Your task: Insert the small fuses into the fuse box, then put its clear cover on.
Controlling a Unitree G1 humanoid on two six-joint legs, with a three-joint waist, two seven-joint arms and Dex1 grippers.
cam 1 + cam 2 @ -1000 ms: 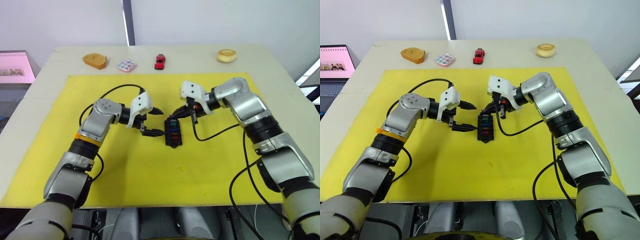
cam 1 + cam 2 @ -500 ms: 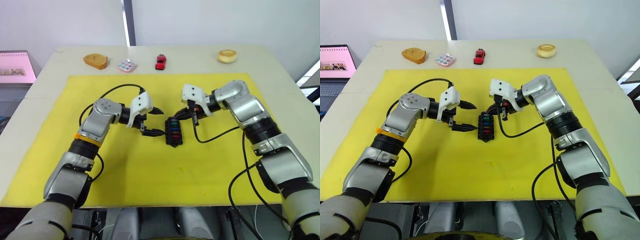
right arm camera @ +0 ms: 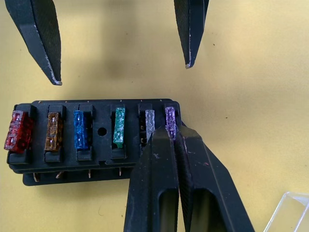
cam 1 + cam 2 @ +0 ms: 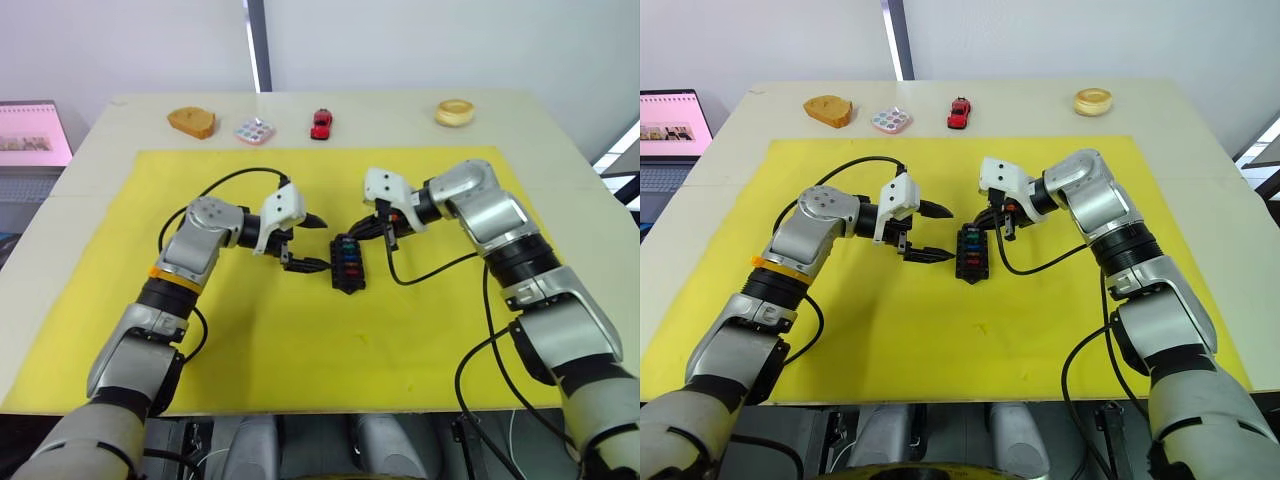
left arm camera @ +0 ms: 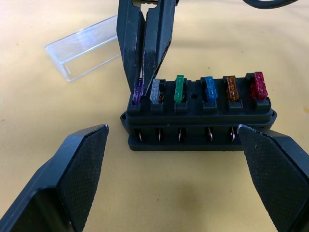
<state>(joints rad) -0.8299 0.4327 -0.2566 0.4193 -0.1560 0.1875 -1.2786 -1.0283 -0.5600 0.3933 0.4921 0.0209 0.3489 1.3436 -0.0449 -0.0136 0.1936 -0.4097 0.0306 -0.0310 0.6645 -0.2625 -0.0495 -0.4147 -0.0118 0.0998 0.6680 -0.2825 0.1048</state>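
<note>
Six fuses [image 5: 179,88] seated in box [image 5: 200,128] mid-mat. Right gripper [image 3: 170,137] pinched together, pressing purple/grey end; left gripper [image 5: 174,145] wide apart, beside the box. Push straight down, then fetch cover [image 5: 84,48] nearby.

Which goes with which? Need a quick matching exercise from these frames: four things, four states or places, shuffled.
Things:
1. left gripper
2. right gripper
3. clear cover
4. red fuse

States or places:
A. lying on the yellow mat, apart from the fuse box
B. seated in the end slot farthest from the purple fuse
C. fingers open, both on the same side of the fuse box, not touching it
D. fingers pressed together, tips down at the purple and grey fuses

Pairs: 1-C, 2-D, 3-A, 4-B
</note>
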